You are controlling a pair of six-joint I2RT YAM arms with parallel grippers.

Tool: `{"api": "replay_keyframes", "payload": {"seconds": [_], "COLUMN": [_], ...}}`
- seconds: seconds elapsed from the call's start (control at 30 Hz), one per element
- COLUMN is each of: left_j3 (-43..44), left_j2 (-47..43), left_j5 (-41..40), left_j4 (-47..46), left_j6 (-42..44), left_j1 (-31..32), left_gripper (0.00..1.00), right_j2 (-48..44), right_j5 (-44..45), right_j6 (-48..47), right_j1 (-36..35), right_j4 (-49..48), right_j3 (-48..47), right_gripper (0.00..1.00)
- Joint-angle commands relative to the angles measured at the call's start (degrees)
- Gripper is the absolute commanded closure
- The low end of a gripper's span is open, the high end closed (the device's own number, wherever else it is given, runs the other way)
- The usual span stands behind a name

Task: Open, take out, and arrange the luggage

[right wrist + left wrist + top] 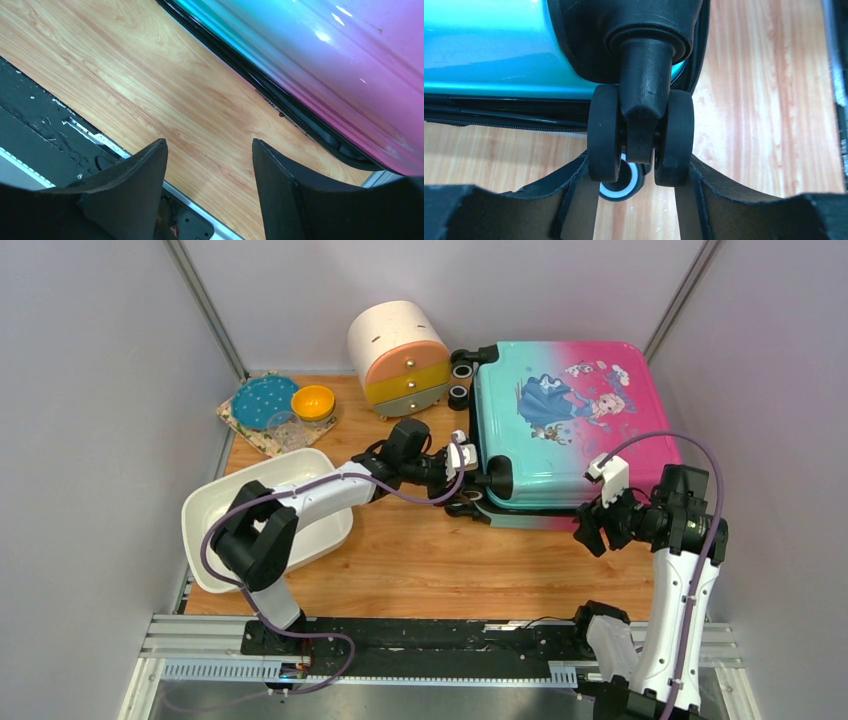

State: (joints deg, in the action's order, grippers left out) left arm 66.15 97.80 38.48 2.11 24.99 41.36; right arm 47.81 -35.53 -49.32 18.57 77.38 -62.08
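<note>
"Where was the luggage [565, 420] when you looked in?"

"Flat on the desk [440, 560], out toward two o'clock, princess print up. The teal end pointed to nine o'clock and the pink end to three. One shell lay on the other with a black seam between."

"And the arms?"

"The left arm [320, 495] reached over the white basin [325, 532], which sat at nine o'clock, to the luggage's near-left corner. The left hand [638, 162] had its fingers [579, 200] against either flank of the twin wheel [604, 135] there, a black one on a stubby stem under the teal shell. A second wheel [621, 189] with a pale hub showed just beneath it."

"Gripping it?"

"Narrowed onto it, with the pads touching both sides as far as I could see. How hard, I couldn't tell."

"The right one?"

"The right hand [210, 175] hung at the luggage's six o'clock edge, just beside the pink end. Its fingers were spread wide over bare wood, holding nothing and apart from the shell."

"Anything else about?"

"A round cream cabinet [395, 335] with three coloured drawers stood at twelve o'clock, close against the far wheels — touching or not, I couldn't tell. At ten o'clock lay a patterned mat [238, 422] with a teal plate [262, 400] and an orange bowl [313, 402]."
</note>
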Motion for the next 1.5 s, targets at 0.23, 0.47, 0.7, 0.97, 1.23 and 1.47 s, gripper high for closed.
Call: {"api": "replay_keyframes", "payload": {"seconds": [0.23, 0.47, 0.7, 0.97, 1.23, 1.47], "left_j3": [10.92, 15.76, 17.52, 16.65, 8.05, -15.78], "left_j2": [-6.83, -5.43, -4.37, -6.12, -15.78, -31.79], "left_j5": [-1.30, -3.32, -3.50, -2.97, -11.58, -0.83], "left_j4": [-15.99, -19.77, -21.45, -18.11, -12.58, -12.44], "left_j6": [-23.30, -29.12, -33.07, -34.49, -23.36, 0.74], "left_j1": [-3.22, -6.56, -7.70, -8.23, -10.16, -9.81], "left_gripper": [1.00, 1.00, 1.00, 0.87, 0.21, 0.21], "right_j2": [-9.05, -13.97, -14.07, 2.80, 13.17, 20.47], "right_j5": [-5.61, -4.37, 0.10, 7.75, 11.80, 13.73], "right_j6": [-7.63, -0.26, 19.16, 27.16, 35.16, 37.72], "right_j1": [0.24, 0.24, -0.20, -3.45, -4.06, -7.05], "right_j4": [0.42, -19.09, -54.41, -70.78, -76.77, -76.86], "right_j3": [4.86, 13.74, 20.95, 11.04, -0.04, -9.45], "right_gripper": [0.39, 0.49, 0.51, 0.50, 0.43, 0.42]}}
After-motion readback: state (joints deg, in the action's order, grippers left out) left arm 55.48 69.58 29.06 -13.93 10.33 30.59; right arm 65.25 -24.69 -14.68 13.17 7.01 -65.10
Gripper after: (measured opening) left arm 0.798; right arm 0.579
